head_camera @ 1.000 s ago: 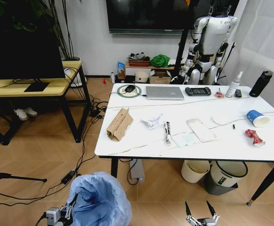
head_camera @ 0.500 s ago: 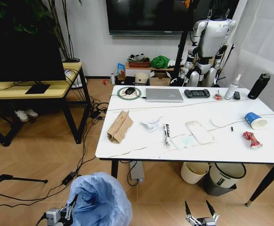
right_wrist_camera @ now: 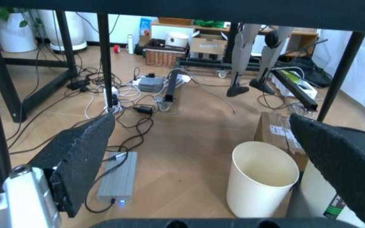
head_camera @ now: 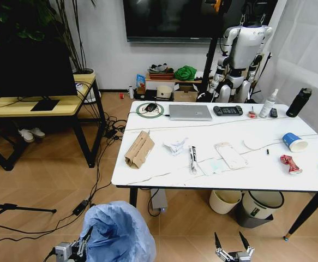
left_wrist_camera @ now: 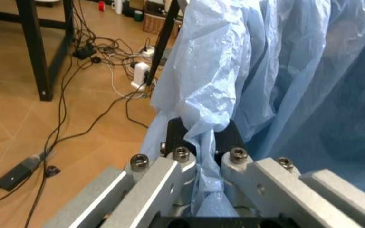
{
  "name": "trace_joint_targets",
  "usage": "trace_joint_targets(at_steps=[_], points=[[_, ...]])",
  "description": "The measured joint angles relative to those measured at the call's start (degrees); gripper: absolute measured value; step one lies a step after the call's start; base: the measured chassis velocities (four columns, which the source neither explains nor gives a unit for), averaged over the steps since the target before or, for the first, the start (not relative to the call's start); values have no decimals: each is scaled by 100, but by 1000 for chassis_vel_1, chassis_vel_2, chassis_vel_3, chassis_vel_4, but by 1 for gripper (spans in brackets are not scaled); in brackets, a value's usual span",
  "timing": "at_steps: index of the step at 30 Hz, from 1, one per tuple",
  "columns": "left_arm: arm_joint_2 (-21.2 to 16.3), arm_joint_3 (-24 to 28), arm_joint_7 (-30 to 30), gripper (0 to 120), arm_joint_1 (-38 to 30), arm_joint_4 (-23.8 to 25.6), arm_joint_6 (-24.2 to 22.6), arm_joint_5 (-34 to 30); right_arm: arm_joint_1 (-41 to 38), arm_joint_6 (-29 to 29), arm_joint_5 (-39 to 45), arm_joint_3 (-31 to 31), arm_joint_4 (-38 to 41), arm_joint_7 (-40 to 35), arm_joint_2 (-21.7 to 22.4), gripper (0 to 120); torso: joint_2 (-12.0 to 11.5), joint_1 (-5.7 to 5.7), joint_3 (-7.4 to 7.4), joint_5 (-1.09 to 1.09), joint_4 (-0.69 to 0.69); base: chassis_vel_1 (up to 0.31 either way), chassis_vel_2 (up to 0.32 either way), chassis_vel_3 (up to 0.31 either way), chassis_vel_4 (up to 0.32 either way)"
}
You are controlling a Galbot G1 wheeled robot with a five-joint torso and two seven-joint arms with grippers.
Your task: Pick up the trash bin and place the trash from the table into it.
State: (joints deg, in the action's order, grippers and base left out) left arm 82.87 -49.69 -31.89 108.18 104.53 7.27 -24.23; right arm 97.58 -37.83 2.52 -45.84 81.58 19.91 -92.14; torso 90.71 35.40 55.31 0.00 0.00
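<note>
The whole head view has slid a little since a second ago, so the camera has moved, not the litter; the bench [head_camera: 164, 173] now sits slightly lower in view. The left hand [head_camera: 83, 244] is clenched on the blue liner of the trash bin [head_camera: 118, 232] (held low, near the floor, in front of the bench). The right hand [head_camera: 233, 244] hangs released. The trash [head_camera: 139, 148] lies untouched on the bench, so loading has not begun.
</note>
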Motion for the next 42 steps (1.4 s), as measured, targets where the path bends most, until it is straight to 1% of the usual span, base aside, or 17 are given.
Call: trace_joint_targets(at_steps=[13, 15, 18, 19, 20, 23, 24, 26, 27, 29, 30, 33, 34, 35, 37, 39, 42], points=[[15, -24, 239, 0, -17, 29, -166, -41, -4, -3, 62, 10, -31, -2, 0, 100, -40, -18, -22, 0, 0, 0, 0, 0, 0], [8, -35, 202, 0, 19, 40, -203, -99, 104, 28, 371, 50, 149, -4, 42, 100, -49, -22, -26, 5, 0, 0, 0, 0, 0], [-23, -96, 183, 0, 83, 105, -272, -149, 341, 386, 1270, 70, 923, -47, 548, 100, -56, -26, -31, 0, -2, 0, 0, 0, 0], [-34, -126, 189, 0, 111, 126, -308, -161, 389, 606, 1779, 93, 1347, -178, 859, 100, -59, -28, -33, 0, -1, 0, 0, 0, 0], [-34, -126, 189, 0, 111, 126, -308, -161, 389, 606, 1779, 93, 1347, -178, 859, 100, -59, -28, -33, 0, -1, 0, 0, 0, 0], [-53, -190, 242, 0, 191, 183, -374, -207, 390, 1252, 2828, 284, 2167, -703, 1631, 100, -65, -31, -36, 1, 0, 0, 0, 0, 0], [-46, -215, 280, 0, 224, 208, -389, -198, 320, 1389, 2998, 359, 2348, -898, 1871, 100, -67, -31, -37, 0, -2, 0, 0, 0, 0], [2, -271, 440, 0, 333, 305, -504, -143, -94, 1559, 3124, 756, 2737, -1608, 2688, 100, -73, -33, -39, 1, -2, 0, 0, 0, 0], [2, -271, 440, 0, 333, 305, -504, -143, -94, 1559, 3124, 756, 2737, -1608, 2688, 100, -73, -33, -39, 1, -2, 0, 0, 0, 0], [54, -302, 535, 0, 402, 386, -557, -94, -616, 1791, 3123, 1177, 2906, -2022, 3249, 100, -77, -34, -40, 1, 1, 0, 0, 0, 0], [90, -323, 619, 0, 438, 458, -602, -22, -991, 2157, 3136, 1401, 2995, -2174, 3493, 100, -78, -34, -42, 2, 5, 0, 0, 0, 0], [64, -274, 790, 0, 410, 585, -769, 76, -1676, 3377, 3297, 1679, 3199, -2369, 3660, 100, -83, -35, -43, 2, 4, 0, 0, 0, 0], [64, -274, 790, 0, 410, 585, -769, 76, -1676, 3377, 3297, 1679, 3199, -2369, 3660, 100, -83, -35, -43, 2, 4, 0, 0, 0, 0], [58, -254, 830, 0, 392, 622, -800, 88, -1877, 3711, 3443, 1792, 3215, -2473, 3655, 100, -83, -36, -44, -3, -2, 0, 0, 0, 0], [97, -254, 891, 0, 389, 706, -817, 99, -2319, 4366, 3680, 2124, 3118, -2716, 3602, 100, -84, -38, -46, 2, -3, 0, 0, 0, 0], [143, -271, 913, 0, 409, 755, -811, 138, -2621, 4816, 3711, 2418, 2896, -2804, 3537, 100, -87, -39, -47, 2, 2, 0, 0, 0, 0], [187, -292, 923, 0, 414, 762, -783, 202, -2763, 5034, 3628, 2639, 2681, -2829, 3461, 100, -89, -40, -48, 0, 2, 0, 0, 0, 0]])
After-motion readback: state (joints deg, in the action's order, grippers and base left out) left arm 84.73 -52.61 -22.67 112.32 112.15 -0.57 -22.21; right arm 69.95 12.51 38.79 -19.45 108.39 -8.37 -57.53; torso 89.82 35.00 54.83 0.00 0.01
